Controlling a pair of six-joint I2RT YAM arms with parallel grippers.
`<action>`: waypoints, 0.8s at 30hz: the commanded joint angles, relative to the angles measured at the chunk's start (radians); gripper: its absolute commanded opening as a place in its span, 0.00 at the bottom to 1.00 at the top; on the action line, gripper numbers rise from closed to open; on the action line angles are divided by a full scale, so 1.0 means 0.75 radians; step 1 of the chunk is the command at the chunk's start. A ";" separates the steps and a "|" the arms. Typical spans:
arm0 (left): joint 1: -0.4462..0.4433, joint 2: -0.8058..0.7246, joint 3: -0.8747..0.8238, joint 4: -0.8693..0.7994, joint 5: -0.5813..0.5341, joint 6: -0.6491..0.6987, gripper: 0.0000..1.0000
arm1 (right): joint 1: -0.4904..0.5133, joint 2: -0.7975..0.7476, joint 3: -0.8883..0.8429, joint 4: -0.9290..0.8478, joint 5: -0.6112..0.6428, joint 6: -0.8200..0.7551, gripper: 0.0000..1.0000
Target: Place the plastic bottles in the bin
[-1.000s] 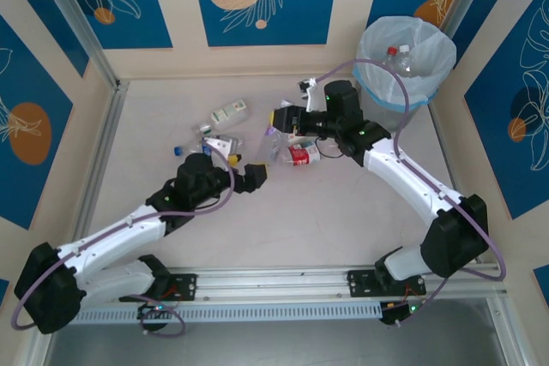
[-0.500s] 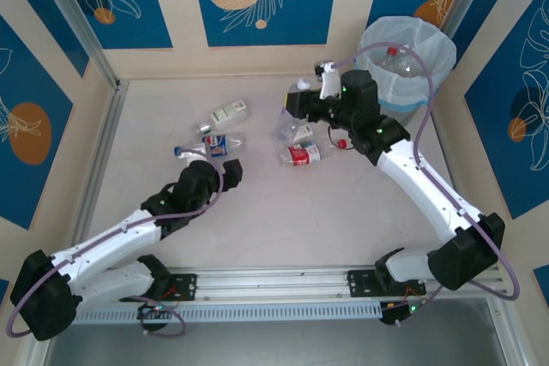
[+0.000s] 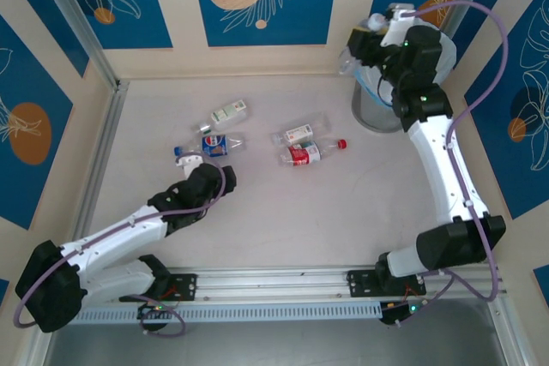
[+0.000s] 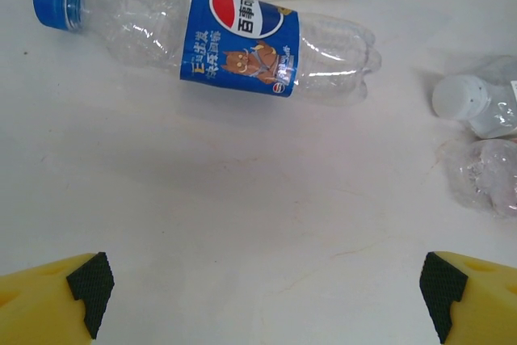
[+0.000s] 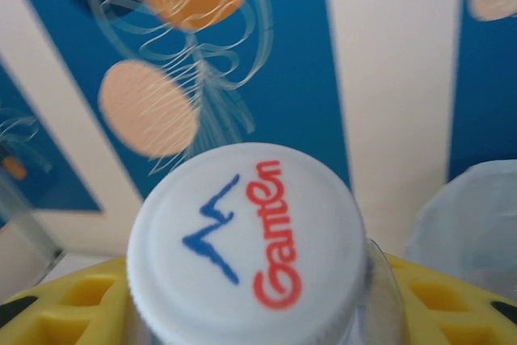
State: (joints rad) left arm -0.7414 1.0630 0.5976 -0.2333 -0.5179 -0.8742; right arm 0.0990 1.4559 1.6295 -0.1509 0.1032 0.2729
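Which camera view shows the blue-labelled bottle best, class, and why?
The left wrist view: the blue-labelled bottle lies whole and close, with its cap and label clear. The top view shows it small and distant.

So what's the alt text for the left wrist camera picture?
A clear bottle with a blue label and blue cap lies on a white table, ahead of the open yellow fingers of the left gripper. Other clear bottles lie beyond and right.

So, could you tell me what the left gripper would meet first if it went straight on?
Probably the blue-labelled bottle lying ahead of the open left gripper, though bare table may come first.
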 commanded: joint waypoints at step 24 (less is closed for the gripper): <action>0.009 0.051 0.040 -0.017 0.096 -0.030 0.99 | -0.177 0.274 -0.185 0.594 0.459 -0.327 0.32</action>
State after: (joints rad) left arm -0.7406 1.1202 0.6220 -0.2287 -0.4526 -0.8845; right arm -0.0143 1.6344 1.5185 0.2691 0.4110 0.1009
